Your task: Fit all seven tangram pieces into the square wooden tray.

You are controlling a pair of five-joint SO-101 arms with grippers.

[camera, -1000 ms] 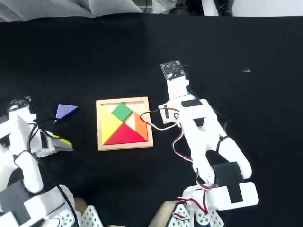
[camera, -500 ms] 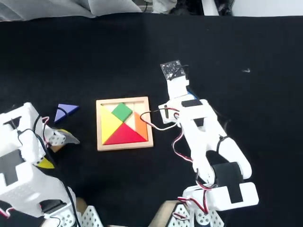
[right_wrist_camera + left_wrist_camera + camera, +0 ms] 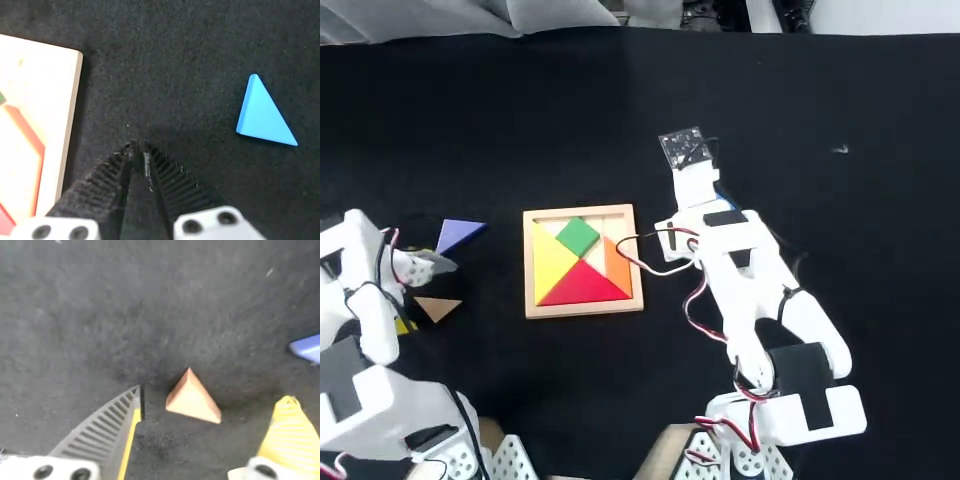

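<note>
The square wooden tray (image 3: 583, 301) lies mid-table and holds several pieces: green, yellow, red and orange. A tan triangle (image 3: 192, 399) (image 3: 438, 309) rests on the black cloth between the spread fingers of my open left gripper (image 3: 212, 395) (image 3: 423, 293), untouched by them. A purple-blue triangle (image 3: 458, 234) (image 3: 306, 346) lies just beyond it. My right gripper (image 3: 138, 146) is shut on nothing, its tips on the cloth beside the tray's edge (image 3: 75, 95). A light blue triangle (image 3: 262, 116) lies a short way off from it, mostly hidden under the right arm (image 3: 740, 270) in the high view.
Black cloth covers the whole table. The right arm's cables (image 3: 665, 262) hang close to the tray's right side. White arm bases (image 3: 790, 410) stand at the near edge.
My left arm has swung and moved its gripper slightly away from the near edge, and the tan triangle now lies uncovered on the cloth. The right arm and the tray have not moved.
</note>
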